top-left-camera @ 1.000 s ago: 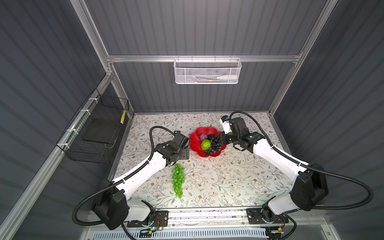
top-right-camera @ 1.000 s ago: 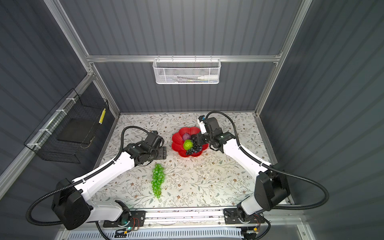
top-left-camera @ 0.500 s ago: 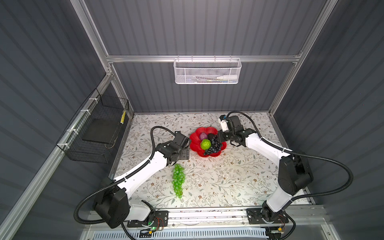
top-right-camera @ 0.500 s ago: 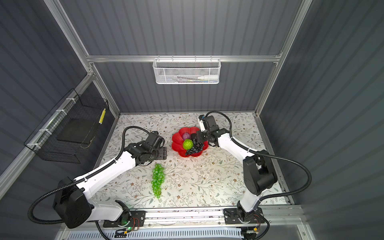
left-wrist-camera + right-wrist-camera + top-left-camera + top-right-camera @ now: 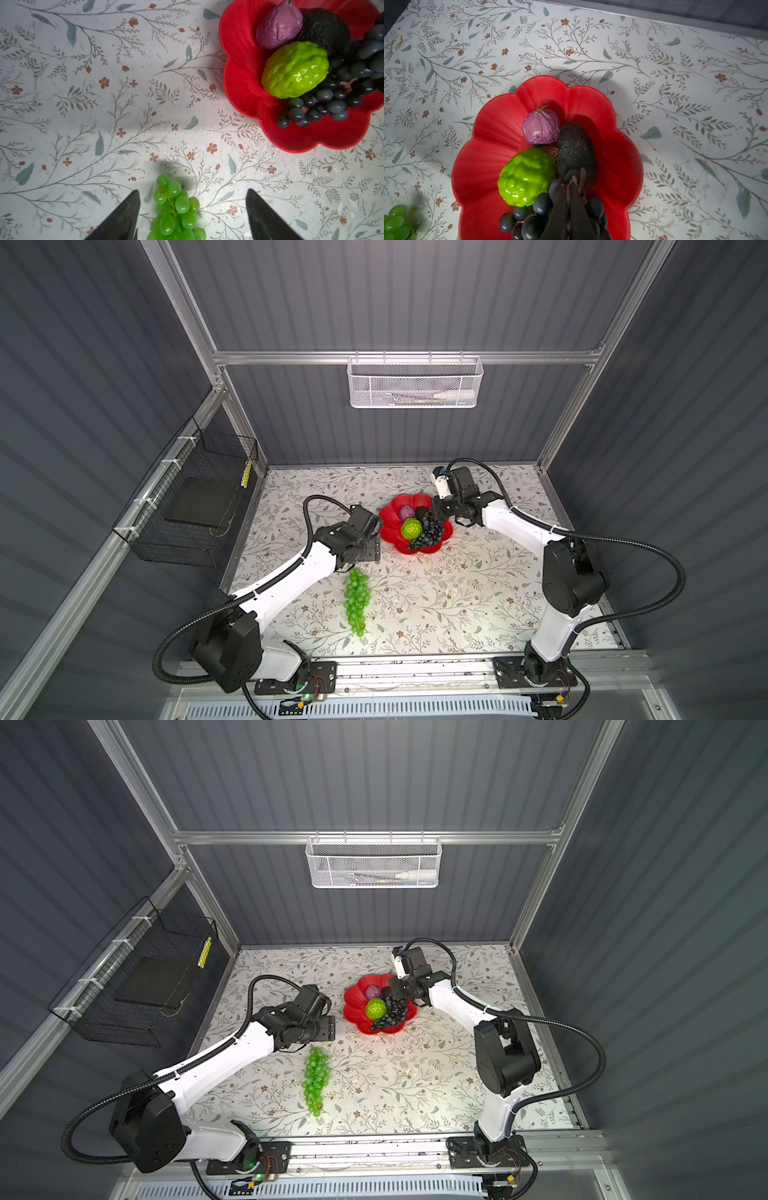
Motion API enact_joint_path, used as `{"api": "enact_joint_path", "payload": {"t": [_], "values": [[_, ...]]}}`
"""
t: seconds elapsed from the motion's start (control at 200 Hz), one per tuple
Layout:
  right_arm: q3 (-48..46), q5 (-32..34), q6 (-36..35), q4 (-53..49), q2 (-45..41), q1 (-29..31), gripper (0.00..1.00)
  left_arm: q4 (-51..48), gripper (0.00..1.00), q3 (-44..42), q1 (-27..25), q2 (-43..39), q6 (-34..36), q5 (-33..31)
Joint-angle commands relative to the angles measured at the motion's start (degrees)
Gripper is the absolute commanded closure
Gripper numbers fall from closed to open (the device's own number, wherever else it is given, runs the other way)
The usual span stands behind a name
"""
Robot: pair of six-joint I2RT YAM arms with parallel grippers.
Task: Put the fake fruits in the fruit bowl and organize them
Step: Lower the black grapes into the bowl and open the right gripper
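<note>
Jaws — left wide, empty, over green grapes [image 5: 176,207]; right tight on stem of dark grapes [image 5: 542,204].

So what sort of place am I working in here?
Probably a purpose-built robot test cell, not a real kitchen: grey ribbed wall panels on an aluminium frame box it in, a white mesh basket hangs at the back, and the table wears a floral-print covering.

Bench [image 5: 457,593] covered in floral print. Red bowl [image 5: 388,526] is set toward the back; green grapes [image 5: 356,601] are laid apart, nearer the front.
</note>
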Motion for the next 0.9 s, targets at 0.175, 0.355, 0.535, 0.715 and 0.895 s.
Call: {"api": "enact_joint_path", "payload": {"t": [0.175,0.355,0.535,0.715,0.895], "values": [[3.2,-0.8,-2.0,0.1,1.9,-0.3,0.83,-4.1,0.20,-3.2,0.4,-0.2,-5.9,5.4],[3.4,-1.2,-2.0,-0.1,1.1,-0.3,0.66,-7.4,0.20,-2.8,0.4,-1.8,-5.7,4.8],[1.8,-0.7,-2.3,-0.4,-3.3,-0.2,0.47,-11.1,0.21,-1.2,0.6,-1.8,-3.5,6.4],[-2.9,-1.4,-0.3,0.7,-8.5,-0.2,0.40,-12.4,0.26,0.2,4.3,-1.5,0.2,10.0],[-8.3,-4.9,2.9,1.5,-13.1,0.1,0.41,-11.5,0.29,0.6,8.0,0.6,4.6,16.5]]}}
